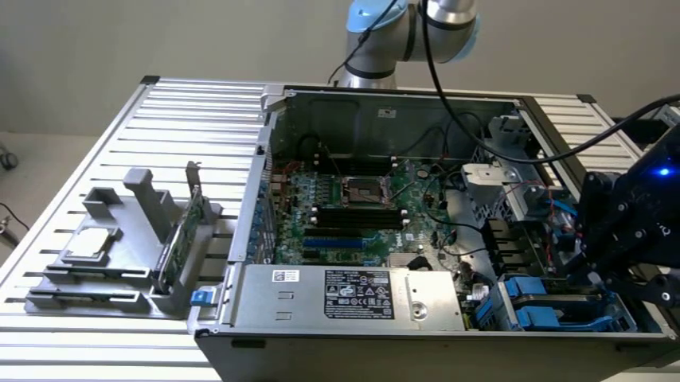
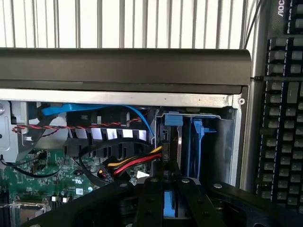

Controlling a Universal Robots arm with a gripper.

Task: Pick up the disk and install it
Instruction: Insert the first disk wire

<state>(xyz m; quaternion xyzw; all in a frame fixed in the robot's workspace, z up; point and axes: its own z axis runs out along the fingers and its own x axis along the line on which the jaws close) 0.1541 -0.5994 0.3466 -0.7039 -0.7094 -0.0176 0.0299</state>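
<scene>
From the exterior view, an open computer case (image 1: 425,207) lies on its side on a slatted metal table (image 1: 170,119), its green motherboard (image 1: 351,215) facing up. The silver power supply (image 1: 351,296) sits along the near wall of the case. The gripper (image 1: 622,274), dark and bulky, hangs over the case's corner on the exterior view's right, just above the blue-railed drive bays (image 1: 552,306). Outside the case, toward the exterior view's left, a grey holder (image 1: 117,255) carries a small square chip (image 1: 91,241) and an upright green card (image 1: 181,235).

In the wrist view, the black fingers (image 2: 154,198) stand close together, clamped on a narrow blue-edged piece between them, which looks to be the disk (image 2: 170,203) in its carrier, though little of it is visible. It sits low in the bay, beside the blue rails (image 2: 196,142) of the drive cage. Red, yellow and black cables (image 2: 135,163) run up to the bay from the motherboard side. A dark keyboard (image 2: 284,118) lies beyond the case wall.
</scene>
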